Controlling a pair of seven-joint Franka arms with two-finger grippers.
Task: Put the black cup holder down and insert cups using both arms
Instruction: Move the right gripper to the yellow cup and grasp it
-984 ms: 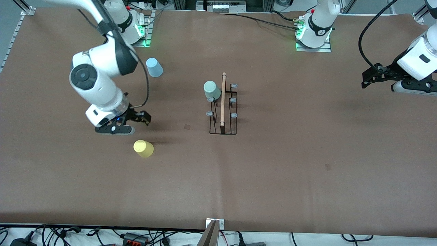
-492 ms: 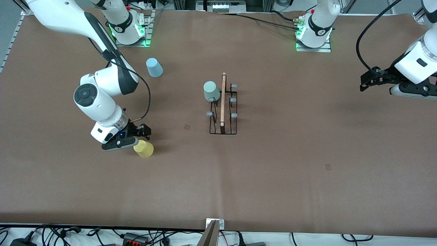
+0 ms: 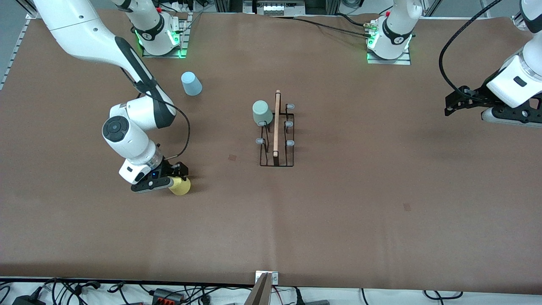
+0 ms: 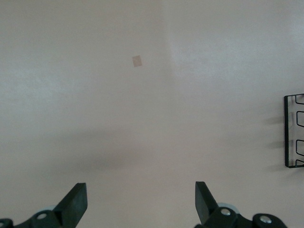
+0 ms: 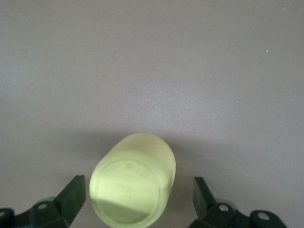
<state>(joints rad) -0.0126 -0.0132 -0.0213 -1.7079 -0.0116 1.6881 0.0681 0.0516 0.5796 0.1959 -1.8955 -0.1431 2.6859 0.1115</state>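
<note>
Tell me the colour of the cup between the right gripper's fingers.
Yellow: the cup sits between the open right gripper, clearest in the right wrist view.

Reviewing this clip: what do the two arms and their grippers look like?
Both arms are white and jointed, with black joint bands and a loose black cable along each forearm. The right gripper and left gripper are black and two-fingered with wedge-shaped fingertips. The bases glow green.

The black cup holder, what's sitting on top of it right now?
One pale green cup sits upside down on a peg of the black cup holder, at the end farther from the front camera. That peg is hidden under it; five grey-tipped pegs show bare.
</note>
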